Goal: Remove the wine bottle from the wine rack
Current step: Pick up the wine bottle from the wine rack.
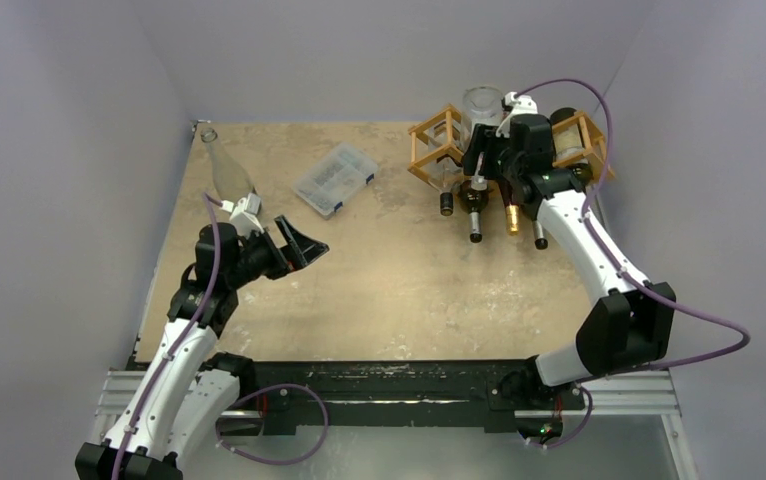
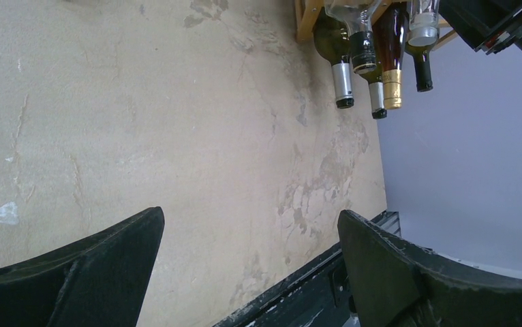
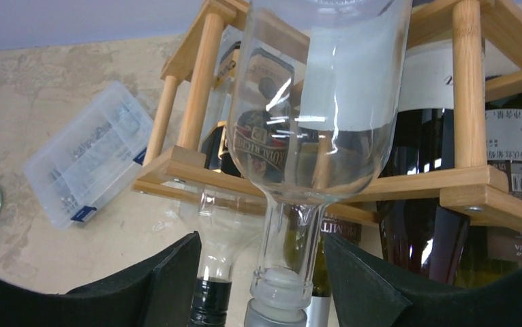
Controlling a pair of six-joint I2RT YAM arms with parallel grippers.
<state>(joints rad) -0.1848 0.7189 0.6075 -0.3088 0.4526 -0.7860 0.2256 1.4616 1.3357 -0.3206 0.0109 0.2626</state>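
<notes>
Now right gripper (image 3: 262, 286) half-open, fingers either side of clear wine bottle (image 3: 319, 102) neck in wine rack (image 3: 190, 163), contact unclear; left gripper (image 2: 248, 266) wide open, empty.

Hidden and cut off
Right arm covers the wine rack's (image 1: 437, 140) middle from above; the clear bottle's (image 3: 319, 102) base and cap leave the right wrist view.

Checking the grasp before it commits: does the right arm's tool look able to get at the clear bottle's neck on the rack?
Probably yes. The right tool already straddles the clear bottle at its neck, a finger on each side, nothing between them. The wine rack rods sit above, clear of the fingers.
</notes>
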